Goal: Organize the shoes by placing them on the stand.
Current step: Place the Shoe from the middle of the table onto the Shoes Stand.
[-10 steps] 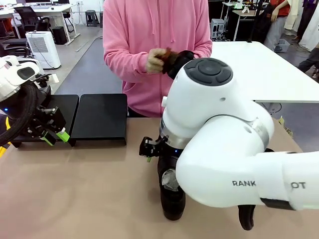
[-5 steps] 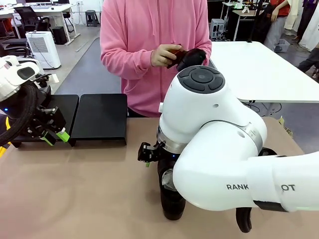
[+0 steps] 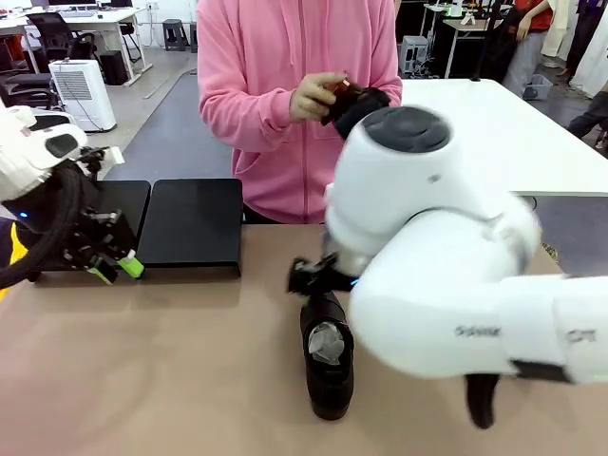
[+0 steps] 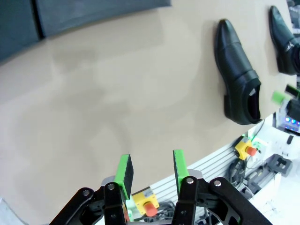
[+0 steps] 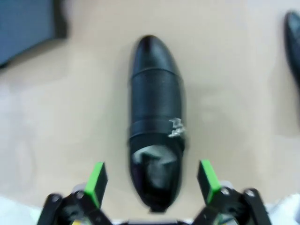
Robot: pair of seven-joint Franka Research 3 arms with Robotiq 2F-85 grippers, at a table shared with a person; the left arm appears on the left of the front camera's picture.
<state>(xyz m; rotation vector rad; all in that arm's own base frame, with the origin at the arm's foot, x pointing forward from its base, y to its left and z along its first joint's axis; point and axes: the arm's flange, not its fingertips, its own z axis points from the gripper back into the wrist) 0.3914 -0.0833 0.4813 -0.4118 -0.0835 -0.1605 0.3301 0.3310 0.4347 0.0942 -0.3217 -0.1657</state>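
Note:
One black glossy shoe point(image 3: 328, 366) point(image 5: 156, 112) with white paper stuffing lies on the tan table, toe pointing away from me. My right gripper point(image 5: 152, 182) hovers over its heel end, open, green pads wide on either side and apart from it. A second shoe point(image 3: 480, 399) point(image 5: 293, 42) lies just to the right. Both shoes point(image 4: 239, 84) point(image 4: 283, 40) appear in the left wrist view. My left gripper point(image 3: 116, 269) point(image 4: 151, 168) hangs partly open and empty in front of the stand point(image 3: 195, 223) point(image 4: 93, 11) point(image 5: 28, 28). A person holds another shoe point(image 3: 359, 106) at chest height.
The person in a pink hoodie stands at the far edge, a small brown brush point(image 3: 340, 88) in one hand against the held shoe. My bulky right arm point(image 3: 446, 275) hides much of the table's right half. Bare tabletop point(image 3: 171, 361) lies between the arms.
My right arm has swung to the right and shows motion blur. My left arm has shifted slightly. The person's hands keep working on the held shoe.

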